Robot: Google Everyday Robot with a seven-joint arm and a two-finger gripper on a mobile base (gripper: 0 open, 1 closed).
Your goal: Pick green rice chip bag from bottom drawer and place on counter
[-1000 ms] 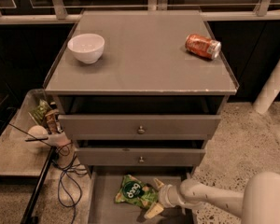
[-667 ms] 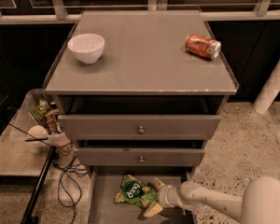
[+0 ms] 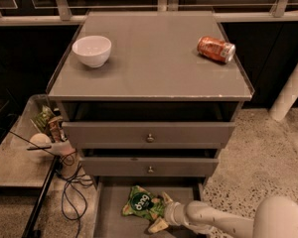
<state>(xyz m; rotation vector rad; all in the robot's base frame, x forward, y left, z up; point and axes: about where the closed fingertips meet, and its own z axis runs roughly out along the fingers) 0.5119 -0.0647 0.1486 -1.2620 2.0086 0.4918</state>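
Tool (image 3: 160, 212) sits in the bottom drawer (image 3: 109, 219), fingers spread; we find the green rice chip bag (image 3: 140, 204) directly ahead, touching them.

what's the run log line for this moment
gripper: open, beside crinkled light-green chip bag | bag: lying in shallow grey bottom drawer | flat grey counter: bag not yet there

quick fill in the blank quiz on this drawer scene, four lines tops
1. The green rice chip bag lies in the bottom drawer, which is pulled ___.
2. The pincer is down in that drawer, next to the ___.
3. On the counter, the orange can lies on its ___.
4. The bowl on the counter is ___ in colour.
Missing words: open; bag; side; white.
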